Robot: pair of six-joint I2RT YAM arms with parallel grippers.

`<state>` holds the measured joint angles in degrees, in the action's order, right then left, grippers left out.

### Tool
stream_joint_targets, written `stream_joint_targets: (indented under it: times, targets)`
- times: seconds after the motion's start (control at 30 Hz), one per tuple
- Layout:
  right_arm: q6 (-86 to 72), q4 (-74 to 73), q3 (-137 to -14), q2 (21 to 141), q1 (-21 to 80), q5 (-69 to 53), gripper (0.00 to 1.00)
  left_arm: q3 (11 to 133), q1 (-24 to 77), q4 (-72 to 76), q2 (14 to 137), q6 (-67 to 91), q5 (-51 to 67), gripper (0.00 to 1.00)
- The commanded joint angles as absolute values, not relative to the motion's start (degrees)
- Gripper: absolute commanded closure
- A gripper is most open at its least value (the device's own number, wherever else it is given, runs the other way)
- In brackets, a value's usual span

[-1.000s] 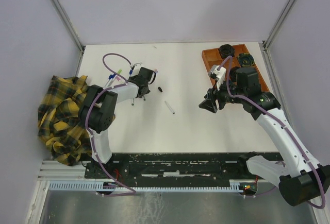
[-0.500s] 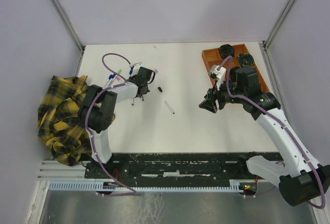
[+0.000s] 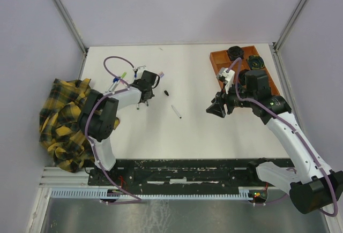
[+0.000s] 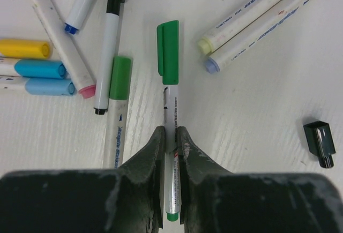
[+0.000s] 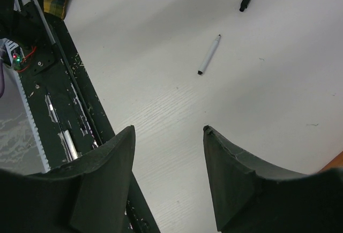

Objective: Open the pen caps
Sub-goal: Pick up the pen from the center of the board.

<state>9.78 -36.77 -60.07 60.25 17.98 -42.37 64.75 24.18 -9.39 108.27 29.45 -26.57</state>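
With left jaws clamped on one pen barrel [image 4: 171, 110], right jaws apart and empty: two green caps [image 4: 168, 53], two blue caps [image 4: 40, 68], one yellow cap [image 4: 24, 49], one loose black cap [image 4: 320, 143].

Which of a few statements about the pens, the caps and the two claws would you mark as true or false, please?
1. The left claw is shut on a white pen with a green plastic cap. True.
2. That cap is off the pen. False: it sits on the pen's end.
3. The right claw grips a pen. False: it is open and empty above the white table.
4. A small black plastic cap lies loose, apart from the gripped pen. True.
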Motion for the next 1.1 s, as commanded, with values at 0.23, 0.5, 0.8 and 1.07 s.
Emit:
stream_joint_targets:
  times: [0.23, 0.5, 0.8, 1.07]
  targets:
    - [6.1, -31.27, -58.42, 60.67, 17.64, -49.09, 0.39, 52.86, 24.11, 0.4, 87.84, 30.32, -16.22, 0.97]
    - [1.31, -25.87, -55.99, 59.85, 17.65, -55.05, 0.39, 27.44, 24.84, 32.43, 67.06, 38.94, 6.29, 0.97]
    - [-2.94, -20.46, -53.99, 58.84, 17.58, -59.38, 0.39, 16.7, 38.29, 50.15, 52.24, 41.54, -1.48, 0.97]
    - [-9.33, -12.78, -51.61, 58.72, 17.62, -64.48, 0.39, 14.07, 50.07, 63.75, 54.19, 38.85, -10.14, 0.97]
